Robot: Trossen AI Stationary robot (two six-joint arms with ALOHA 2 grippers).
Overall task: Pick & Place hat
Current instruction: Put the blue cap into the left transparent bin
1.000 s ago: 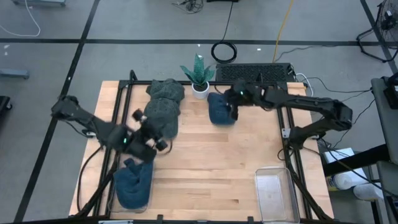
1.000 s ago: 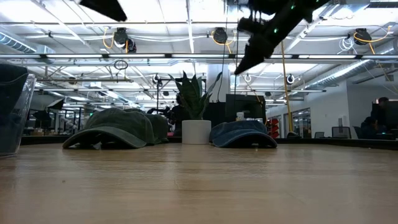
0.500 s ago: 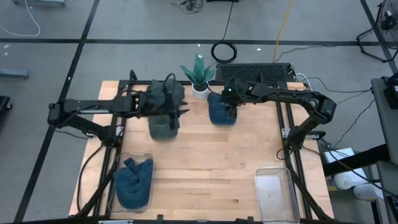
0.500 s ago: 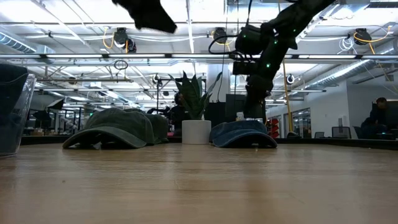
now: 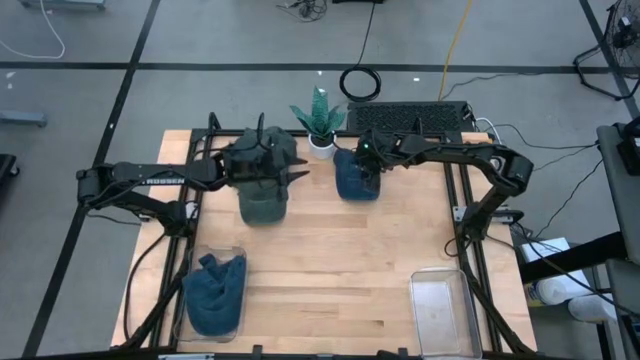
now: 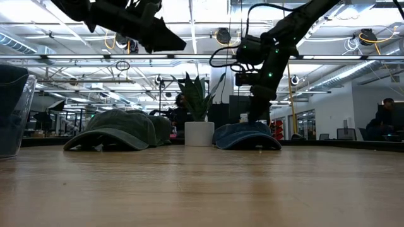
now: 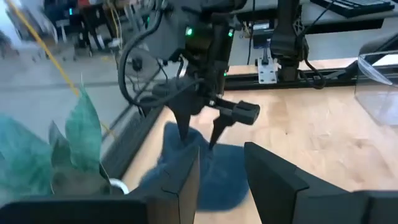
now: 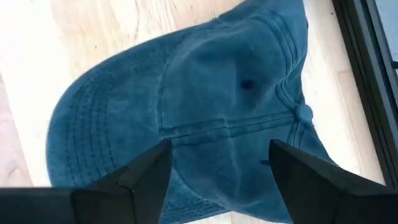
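- The blue hat (image 5: 355, 180) lies crown-up on the worktop (image 5: 340, 260) at its far side, just beside the white pot of a small plant (image 5: 320, 122); the low view shows its brim flat on the wood.
- The right end effector (image 5: 366, 165) stands directly over this hat, fingers pointing down and spread apart with nothing between them. In the right wrist view the two dark fingers frame the crown seam and top button, which suggests the arm is lined up to pinch the crown fabric rather than the brim.
- In the left wrist view those fingertips seem to reach the hat's surface; real contact cannot be confirmed.
- Two green hats (image 5: 265, 175) lie overlapping on the worktop's far left part, near the plant.
- The left end effector (image 5: 262, 160) hovers above them, clear of the fabric in the low view. Its fingers stand parted with an empty gap, holding nothing.
- A clear bin (image 5: 215, 295) at the near left already holds a blue hat, likely the drop point for that side.
- A second clear bin (image 5: 445, 310) at the near right looks empty, the probable target for the right arm's hat.
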